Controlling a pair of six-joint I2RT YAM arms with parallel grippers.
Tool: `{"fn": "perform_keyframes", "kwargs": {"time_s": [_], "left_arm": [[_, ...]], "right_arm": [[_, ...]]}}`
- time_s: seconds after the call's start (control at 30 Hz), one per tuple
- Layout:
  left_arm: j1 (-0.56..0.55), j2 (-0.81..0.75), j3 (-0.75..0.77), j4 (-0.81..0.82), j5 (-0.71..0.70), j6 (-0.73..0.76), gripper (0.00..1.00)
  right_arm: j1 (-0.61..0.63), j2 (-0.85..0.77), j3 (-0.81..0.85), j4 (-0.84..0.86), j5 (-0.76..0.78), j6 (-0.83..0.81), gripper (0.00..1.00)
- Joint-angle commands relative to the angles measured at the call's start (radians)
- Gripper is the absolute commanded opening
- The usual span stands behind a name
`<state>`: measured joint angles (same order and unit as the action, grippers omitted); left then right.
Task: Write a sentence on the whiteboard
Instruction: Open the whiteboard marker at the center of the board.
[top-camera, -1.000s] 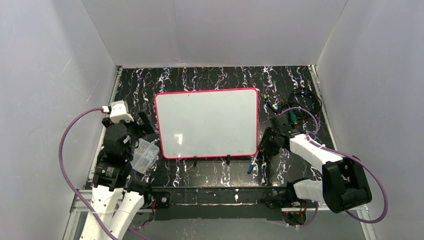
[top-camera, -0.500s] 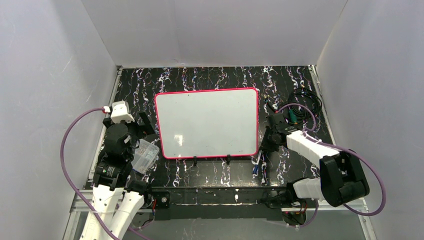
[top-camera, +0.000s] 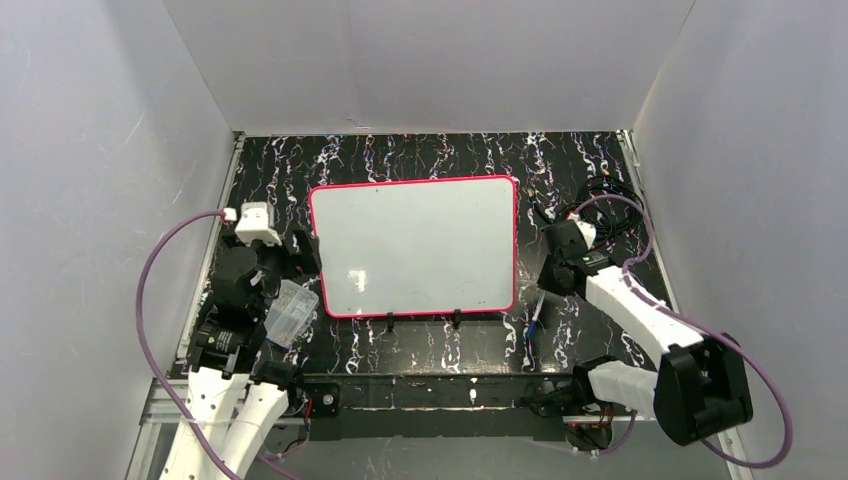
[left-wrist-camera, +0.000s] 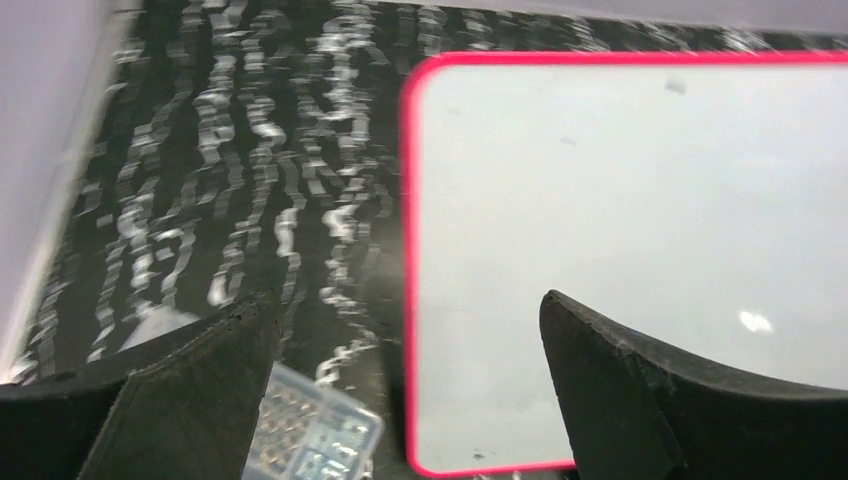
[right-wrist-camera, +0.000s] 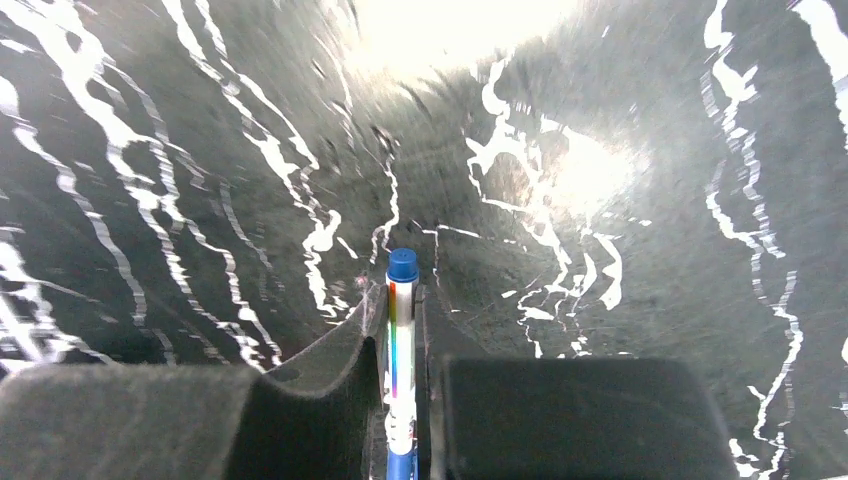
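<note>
Table (top-camera: 430, 155): black, white-veined, walled on three sides, with a plastic box left of the board and a coiled cable right of it.
Whiteboard (top-camera: 413, 247): centre frame, lying flat and blank. The sentence is not begun; all the writing is left to do.
Left pincer (left-wrist-camera: 405, 305): spread wide, empty, over the board's left edge.
Right pincer (right-wrist-camera: 400, 345): clamped on a blue marker (right-wrist-camera: 402, 290), lower right, off the board.
Clear plastic box (top-camera: 290, 312): lower left, by the left arm.

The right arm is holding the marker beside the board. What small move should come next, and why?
Probably bring the marker across to the left gripper so it can pull the cap off. The right gripper is shut on the marker, a blue cap seems to cover its tip, the left fingers stand open and empty, and the whiteboard is blank.
</note>
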<state>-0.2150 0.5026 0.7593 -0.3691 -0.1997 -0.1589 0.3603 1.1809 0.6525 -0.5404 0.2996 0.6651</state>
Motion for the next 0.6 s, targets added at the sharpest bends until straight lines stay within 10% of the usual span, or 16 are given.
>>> {"fn": "perform_keyframes", "kwargs": {"time_s": [0.0, 0.57], "left_arm": [[-0.004, 0.029, -0.007, 0.066, 0.393, 0.072, 0.99], [-0.243, 0.135, 0.096, 0.299, 0.746, -0.335, 0.99]], "right_arm": [[-0.001, -0.128, 0.124, -0.074, 0.108, -0.052, 0.01], [-0.001, -0.407, 0.273, 0.278, -0.477, -0.025, 0.01]]}}
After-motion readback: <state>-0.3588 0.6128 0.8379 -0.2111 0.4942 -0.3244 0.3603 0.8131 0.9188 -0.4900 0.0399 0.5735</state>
